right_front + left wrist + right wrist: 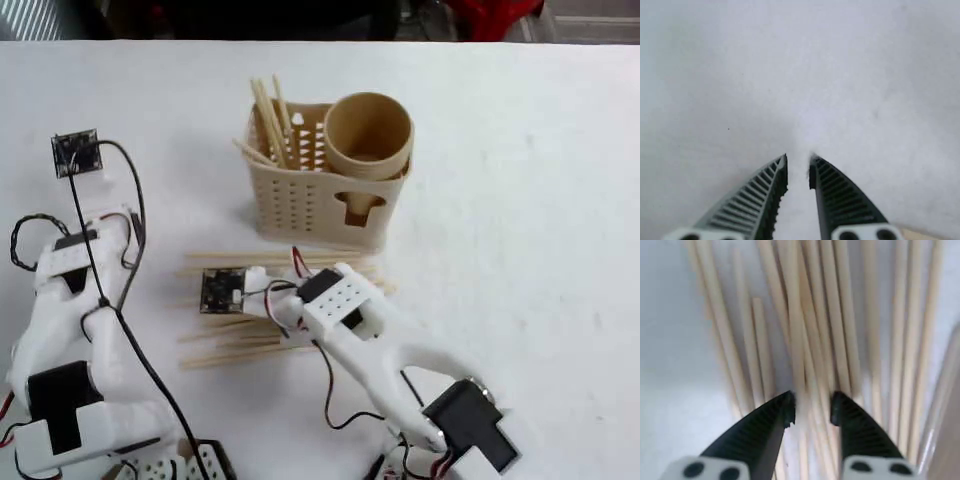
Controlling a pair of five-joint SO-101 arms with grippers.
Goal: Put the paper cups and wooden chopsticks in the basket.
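Chopsticks lie under right gripper (jaws slightly parted)

You worked at a white desk under soft, even light. Beyond its far edge lay a dark strip, with a red object and pale slats at either corner.

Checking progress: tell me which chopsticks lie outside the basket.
The loose chopsticks lying flat on the table under the right gripper; the upright chopsticks stand in the basket.
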